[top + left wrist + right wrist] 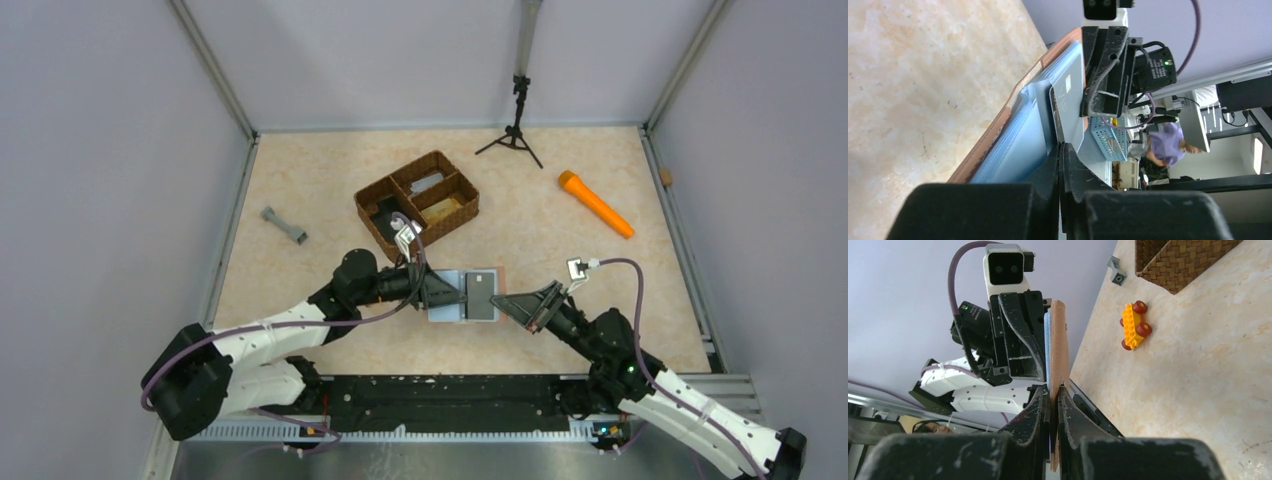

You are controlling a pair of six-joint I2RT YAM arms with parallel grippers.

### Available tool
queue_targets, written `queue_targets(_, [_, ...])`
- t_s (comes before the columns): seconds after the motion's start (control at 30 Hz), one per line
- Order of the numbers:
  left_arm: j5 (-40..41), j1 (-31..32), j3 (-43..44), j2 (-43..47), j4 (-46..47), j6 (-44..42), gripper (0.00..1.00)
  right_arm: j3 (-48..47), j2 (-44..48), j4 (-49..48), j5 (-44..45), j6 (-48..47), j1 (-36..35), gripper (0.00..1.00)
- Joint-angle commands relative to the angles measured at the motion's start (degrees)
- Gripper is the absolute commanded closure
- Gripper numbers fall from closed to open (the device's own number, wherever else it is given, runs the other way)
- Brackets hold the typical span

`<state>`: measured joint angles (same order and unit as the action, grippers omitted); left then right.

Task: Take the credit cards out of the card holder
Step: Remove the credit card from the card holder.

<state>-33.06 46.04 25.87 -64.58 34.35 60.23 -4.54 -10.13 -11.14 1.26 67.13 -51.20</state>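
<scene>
A pale, marble-patterned bench (330,170), walled by plain grey panels, carries the scene as two robot arms reach in from its near edge. Behind them sits a brown woven basket (450,225) with three compartments, small items lying inside it. At the back edge stands a black tripod (516,130). An orange torch (595,204) lies well apart to the right.

In the middle of the bench, near its front, the card holder (445,310) hangs between the two arms, opened flat with its pale blue-grey pockets facing up and its tan, leather-like cover underneath. The arms themselves block only a small part of it from above.

The right hand (1054,392) is clenched on the edge of the tan cover, which passes straight between its black fingers. The left hand (1060,150) is clamped tight at the near edge of a card (1068,107), a thin grey rectangle with a small chip, standing partly out of the layered blue pockets.

A grey dumbbell-shaped piece (284,226) rests to the left of the basket. A yellow brick toy car (1133,325) with red wheels lies on the bench near the basket's corner, seen only from the right wrist.
</scene>
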Motion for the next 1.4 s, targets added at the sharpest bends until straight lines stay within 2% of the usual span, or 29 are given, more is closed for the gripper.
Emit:
queue_targets(0.0, [-2.5,-0.3,0.3,2.4,8.0,1.9,1.00,-0.5,0.7,-5.0,-0.9,1.0,0.2,1.00])
queue_targets(0.27, [-3.9,-0.3,1.5,1.8,6.0,1.4,1.00,0.3,-1.8,-9.8,-3.1,1.7,0.2,1.00])
queue_targets(0.43, [-7.2,-0.3,2.3,-1.6,11.3,4.1,0.84,0.2,-7.7,-16.1,-6.3,1.8,0.2,1.00])
queue_targets(0.5, [-8.0,-0.3,2.3,-2.4,13.5,5.1,0.81,0.1,-8.9,-17.3,-6.8,1.9,0.2,1.00])
queue_targets(0.57, [-8.2,-0.3,2.3,-2.5,14.0,5.3,0.85,-0.2,-9.1,-17.2,-6.6,1.6,0.2,1.00])
queue_targets(0.67, [-6.9,-0.3,2.0,-1.1,12.5,3.9,0.96,-0.5,-7.9,-15.4,-5.8,1.3,0.2,1.00])
queue_targets(0.73, [-5.7,-0.6,1.5,0.5,9.4,2.7,1.00,-0.5,-6.0,-13.5,-4.9,1.1,0.2,1.00])
queue_targets(0.97, [-2.6,-2.0,0.3,6.1,0.7,-1.1,1.00,-1.8,2.1,-3.5,-1.5,-0.6,0.2,1.00])
queue_targets(1.23, [-3.0,-4.5,-0.2,8.5,-4.2,-2.7,1.00,-3.2,4.7,2.9,1.5,-2.1,0.2,1.00])
queue_targets(1.37, [0.8,-8.4,1.2,12.3,-16.5,-7.7,1.00,-5.9,7.9,14.0,7.0,-4.5,0.2,1.00])
